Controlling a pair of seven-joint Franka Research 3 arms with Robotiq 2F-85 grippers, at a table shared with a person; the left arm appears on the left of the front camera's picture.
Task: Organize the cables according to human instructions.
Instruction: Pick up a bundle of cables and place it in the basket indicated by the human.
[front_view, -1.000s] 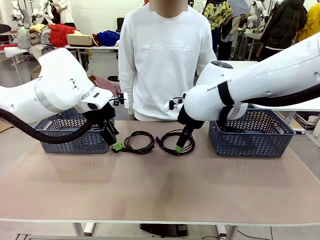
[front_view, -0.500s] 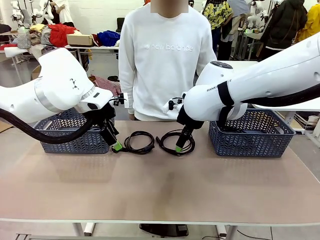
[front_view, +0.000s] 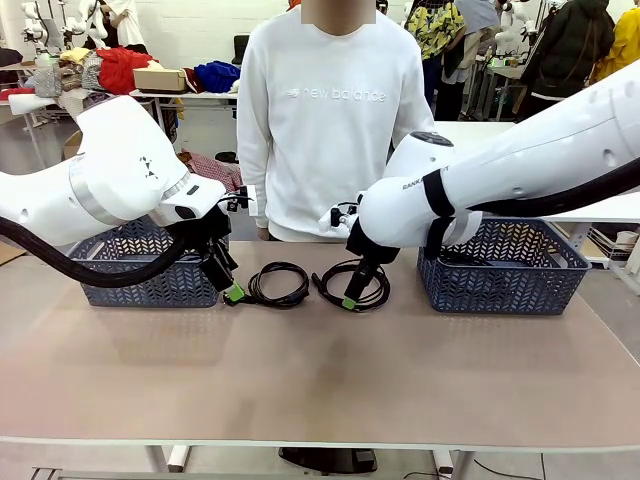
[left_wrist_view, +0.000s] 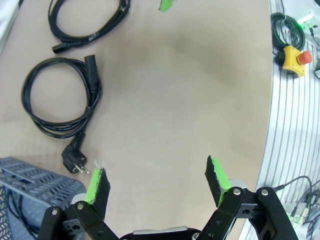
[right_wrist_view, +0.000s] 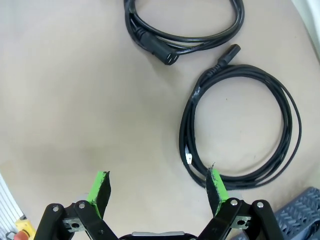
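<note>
Two coiled black cables lie side by side at the table's far middle: a left cable and a right cable. My left gripper hovers open just left of the left cable, whose two-pin plug lies near one pad. My right gripper hangs open over the front edge of the right cable, one pad close to its rim. The left cable's end also shows at the top of the right wrist view. Both grippers hold nothing.
A dark blue basket stands at the far left and another at the far right, with black cord inside the right one. A person in a white sweatshirt stands behind the table. A yellow stop button sits off the table's edge.
My right gripper has shifted slightly left and down toward the front rim of the right cable. The left arm and both cables have not moved.
</note>
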